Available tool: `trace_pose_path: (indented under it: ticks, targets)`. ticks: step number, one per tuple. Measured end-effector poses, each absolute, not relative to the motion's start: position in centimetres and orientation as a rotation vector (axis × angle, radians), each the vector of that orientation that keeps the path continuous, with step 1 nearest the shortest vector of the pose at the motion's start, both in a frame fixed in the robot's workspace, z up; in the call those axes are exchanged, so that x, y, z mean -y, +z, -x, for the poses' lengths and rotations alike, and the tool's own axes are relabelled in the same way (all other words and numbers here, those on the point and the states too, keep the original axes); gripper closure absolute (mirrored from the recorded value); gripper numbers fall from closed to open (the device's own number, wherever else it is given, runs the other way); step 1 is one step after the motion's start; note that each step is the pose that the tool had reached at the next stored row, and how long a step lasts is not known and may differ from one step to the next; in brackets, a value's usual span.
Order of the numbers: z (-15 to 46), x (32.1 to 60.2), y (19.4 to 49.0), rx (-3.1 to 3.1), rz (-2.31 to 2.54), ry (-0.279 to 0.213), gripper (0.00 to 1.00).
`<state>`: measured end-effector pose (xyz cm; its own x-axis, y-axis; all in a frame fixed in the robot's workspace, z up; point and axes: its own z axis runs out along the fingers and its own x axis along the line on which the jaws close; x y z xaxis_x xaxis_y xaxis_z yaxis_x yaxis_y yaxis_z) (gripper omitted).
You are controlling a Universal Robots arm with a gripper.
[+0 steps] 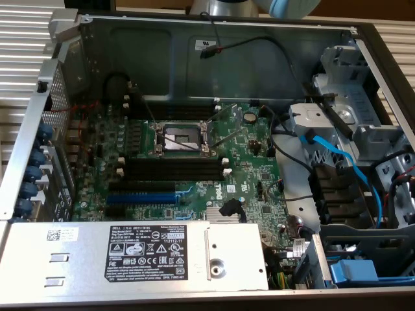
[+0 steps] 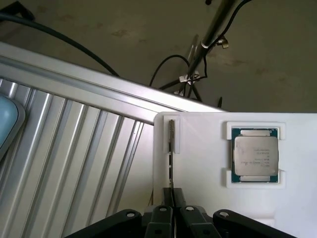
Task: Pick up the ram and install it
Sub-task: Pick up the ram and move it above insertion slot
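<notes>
Tool closed down, fingers pinching the ram — thin stick on edge in a narrow slot of white tray, near a processor. Ribbed desk alongside. Exterior view, centre of frame — black memory slots on motherboard.

The ram stands edge-on in a slot of the white tray, so its label and chips are hidden. Its near end disappears between the closed fingers of the gripper, whose body is cut off by the frame edge. In the exterior view, the arm is cut off at the top edge. The print on the power supply label is too small to read.
</notes>
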<state>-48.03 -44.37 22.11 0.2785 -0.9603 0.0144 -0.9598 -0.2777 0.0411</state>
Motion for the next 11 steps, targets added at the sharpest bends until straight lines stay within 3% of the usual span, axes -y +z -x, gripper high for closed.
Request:
trace_pose_path:
  ticks: [11]
  targets:
    - [48.0,44.4,25.0,1.862,-2.478,-0.021,0.88]
